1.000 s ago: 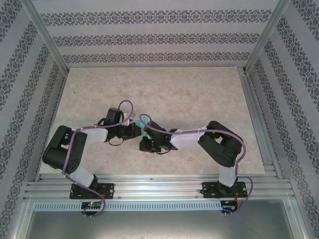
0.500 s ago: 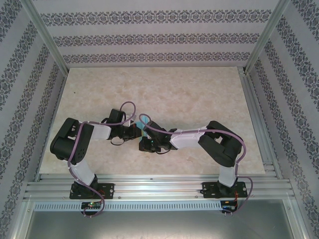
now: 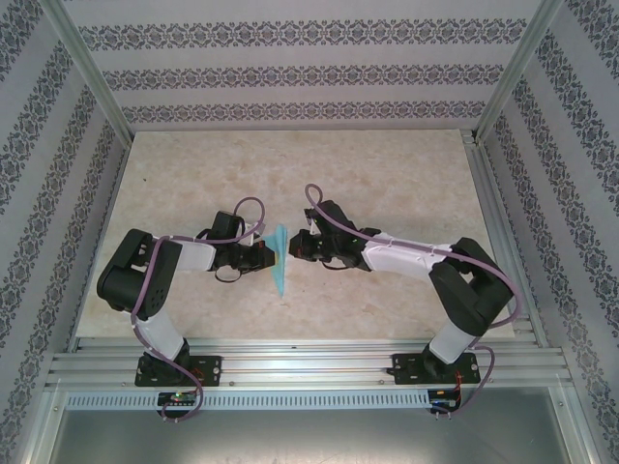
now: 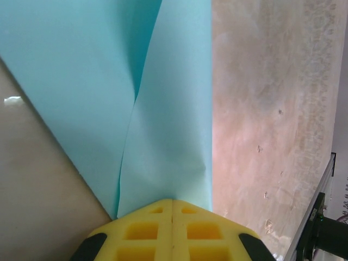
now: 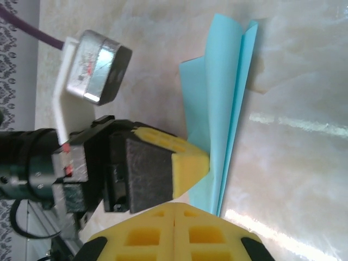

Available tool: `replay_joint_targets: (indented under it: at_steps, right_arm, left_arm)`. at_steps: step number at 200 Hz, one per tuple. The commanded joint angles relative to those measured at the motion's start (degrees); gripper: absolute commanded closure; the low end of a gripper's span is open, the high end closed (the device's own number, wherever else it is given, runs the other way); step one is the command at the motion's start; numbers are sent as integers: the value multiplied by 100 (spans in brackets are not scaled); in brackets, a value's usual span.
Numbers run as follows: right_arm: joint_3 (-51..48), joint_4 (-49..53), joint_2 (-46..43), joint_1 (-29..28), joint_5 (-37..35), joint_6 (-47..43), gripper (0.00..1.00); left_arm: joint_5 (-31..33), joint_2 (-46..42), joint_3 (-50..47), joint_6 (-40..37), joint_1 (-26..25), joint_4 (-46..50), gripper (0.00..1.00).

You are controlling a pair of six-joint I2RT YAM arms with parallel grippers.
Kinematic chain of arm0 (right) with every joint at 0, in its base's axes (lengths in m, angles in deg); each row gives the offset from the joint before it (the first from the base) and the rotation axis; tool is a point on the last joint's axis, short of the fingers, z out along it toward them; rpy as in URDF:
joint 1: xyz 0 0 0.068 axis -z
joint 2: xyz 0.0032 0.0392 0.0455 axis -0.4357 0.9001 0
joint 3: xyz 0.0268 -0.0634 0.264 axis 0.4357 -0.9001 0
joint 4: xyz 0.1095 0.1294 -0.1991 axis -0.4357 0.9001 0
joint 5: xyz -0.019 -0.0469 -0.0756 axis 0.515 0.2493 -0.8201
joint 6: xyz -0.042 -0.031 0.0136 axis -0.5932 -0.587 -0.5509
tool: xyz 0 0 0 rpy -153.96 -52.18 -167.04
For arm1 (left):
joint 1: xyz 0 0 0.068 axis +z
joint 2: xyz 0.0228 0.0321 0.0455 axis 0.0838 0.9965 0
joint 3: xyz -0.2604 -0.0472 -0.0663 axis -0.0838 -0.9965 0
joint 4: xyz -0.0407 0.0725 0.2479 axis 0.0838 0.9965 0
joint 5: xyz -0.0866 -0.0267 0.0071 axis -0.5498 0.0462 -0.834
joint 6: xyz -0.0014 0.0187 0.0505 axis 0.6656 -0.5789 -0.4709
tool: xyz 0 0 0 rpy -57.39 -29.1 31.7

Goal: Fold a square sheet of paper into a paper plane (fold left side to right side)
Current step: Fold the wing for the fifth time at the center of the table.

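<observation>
The paper plane (image 3: 280, 263) is a slim turquoise dart, its point toward the arm bases, at the table's middle. My left gripper (image 3: 268, 254) meets it from the left. In the left wrist view its yellow jaws (image 4: 172, 200) are pressed together and the creased paper plane (image 4: 163, 109) runs out from their tip. My right gripper (image 3: 298, 246) stands just right of the dart, apart from it. Its jaws (image 5: 174, 205) are shut with nothing between them. The right wrist view shows the layered paper plane (image 5: 223, 109) with the left gripper (image 5: 204, 163) pressing on its lower part.
The beige marbled table (image 3: 387, 184) stretches behind and to both sides. An aluminium rail (image 3: 309, 362) runs along the near edge and another (image 3: 498, 232) along the right side. Patterned walls enclose the space.
The right arm has swung back to the right off the paper, and its jaws have closed. The dart now shows uncovered. The left gripper has stayed shut, pressing on it.
</observation>
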Motion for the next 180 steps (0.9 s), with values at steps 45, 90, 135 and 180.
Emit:
replay_joint_targets:
  at_steps: [45, 90, 135, 180]
  right_arm:
    - [782, -443, 1279, -4, 62, -82, 99]
    - [966, -560, 1703, 3, 160, 26, 99]
    - [1164, -188, 1843, 3, -71, -81, 98]
    - [1369, 504, 1943, 29, -460, -385, 98]
  left_arm:
    - [1657, 398, -124, -444, -212, 494, 100]
    - [1746, 504, -69, -435, -291, 494, 100]
    - [1817, 570, 7, -461, -331, 560, 100]
    - [1861, 604, 30, -496, -350, 579, 100]
